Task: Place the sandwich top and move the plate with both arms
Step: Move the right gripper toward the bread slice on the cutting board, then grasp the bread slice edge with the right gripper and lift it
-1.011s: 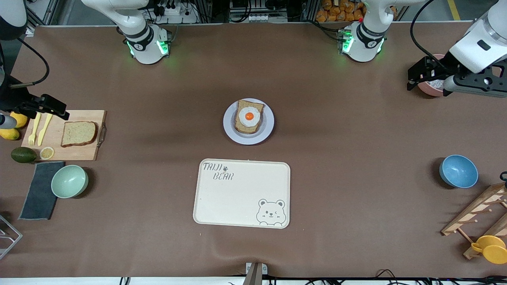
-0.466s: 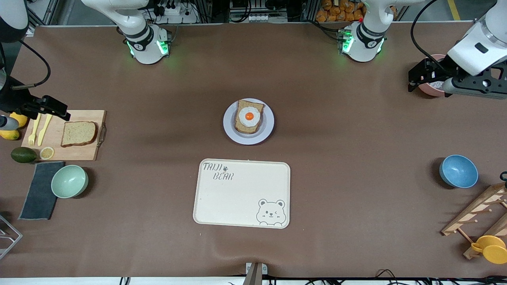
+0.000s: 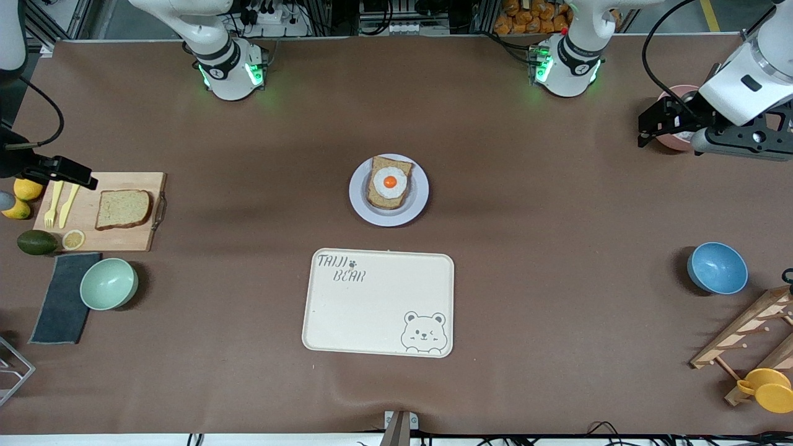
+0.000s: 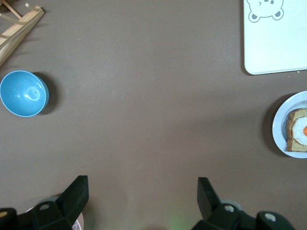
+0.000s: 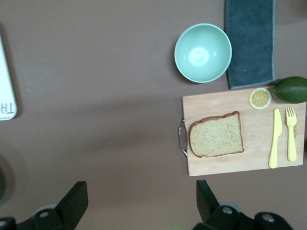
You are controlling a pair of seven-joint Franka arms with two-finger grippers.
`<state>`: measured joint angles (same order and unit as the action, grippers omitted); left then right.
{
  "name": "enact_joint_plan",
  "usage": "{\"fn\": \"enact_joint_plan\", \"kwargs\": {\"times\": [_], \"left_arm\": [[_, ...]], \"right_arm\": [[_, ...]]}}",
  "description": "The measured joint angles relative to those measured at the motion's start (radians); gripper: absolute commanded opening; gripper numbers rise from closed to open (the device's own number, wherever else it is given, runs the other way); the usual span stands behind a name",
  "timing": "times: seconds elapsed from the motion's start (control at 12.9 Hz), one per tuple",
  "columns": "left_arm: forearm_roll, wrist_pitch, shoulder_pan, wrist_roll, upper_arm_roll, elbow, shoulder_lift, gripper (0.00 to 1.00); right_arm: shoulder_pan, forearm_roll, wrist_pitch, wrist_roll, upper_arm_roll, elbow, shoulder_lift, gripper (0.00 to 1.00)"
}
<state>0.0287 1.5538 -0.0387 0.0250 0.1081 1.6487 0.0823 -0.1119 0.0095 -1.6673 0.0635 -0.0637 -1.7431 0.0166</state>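
Note:
The sandwich top (image 3: 123, 209), a plain brown bread slice, lies on a wooden cutting board (image 3: 133, 238) at the right arm's end of the table; it also shows in the right wrist view (image 5: 216, 135). The lavender-white plate (image 3: 422, 193) sits mid-table and holds a slice topped with a fried egg (image 3: 389, 182); the plate's edge shows in the left wrist view (image 4: 279, 125). My right gripper (image 3: 87, 179) is open and empty, in the air over the board's end by the yellow cutlery (image 3: 62, 201); its own view shows it open (image 5: 141, 201). My left gripper (image 3: 647, 127) is open and empty, over a pink bowl (image 3: 672, 144); its own view shows it open (image 4: 142, 199).
A cream bear tray (image 3: 378, 302) lies nearer the camera than the plate. A mint bowl (image 3: 109, 283), grey cloth (image 3: 61, 297), avocado (image 3: 36, 242) and lemons (image 3: 25, 189) surround the board. A blue bowl (image 3: 717, 267), wooden rack (image 3: 743, 328) and yellow cup (image 3: 768, 389) are at the left arm's end.
My right gripper has drawn back toward the right arm's end of the table, off the board's middle. My left gripper has shifted slightly over the pink bowl. Bread and plate have not moved.

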Motion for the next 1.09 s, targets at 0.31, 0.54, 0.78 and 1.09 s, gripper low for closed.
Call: {"fn": "enact_joint_plan", "kwargs": {"times": [0.31,0.54,0.78,1.09], "left_arm": [[0.0,0.0,-0.001,0.0,0.004,-0.003,0.001,1.0],[0.0,0.0,-0.001,0.0,0.003,-0.005,0.001,1.0],[0.0,0.0,-0.001,0.0,0.003,-0.005,0.001,1.0],[0.0,0.0,-0.001,0.0,0.004,-0.005,0.001,1.0]], "right_arm": [[-0.141,0.07,-0.064,0.164,-0.004,-0.093,0.021,1.0],[-0.241,0.124,-0.089,0.293,-0.007,-0.136,0.062,1.0],[-0.312,0.13,-0.138,0.452,-0.009,-0.143,0.122,0.98],[-0.416,0.131,-0.258,0.61,-0.01,-0.164,0.241,0.85]]}}
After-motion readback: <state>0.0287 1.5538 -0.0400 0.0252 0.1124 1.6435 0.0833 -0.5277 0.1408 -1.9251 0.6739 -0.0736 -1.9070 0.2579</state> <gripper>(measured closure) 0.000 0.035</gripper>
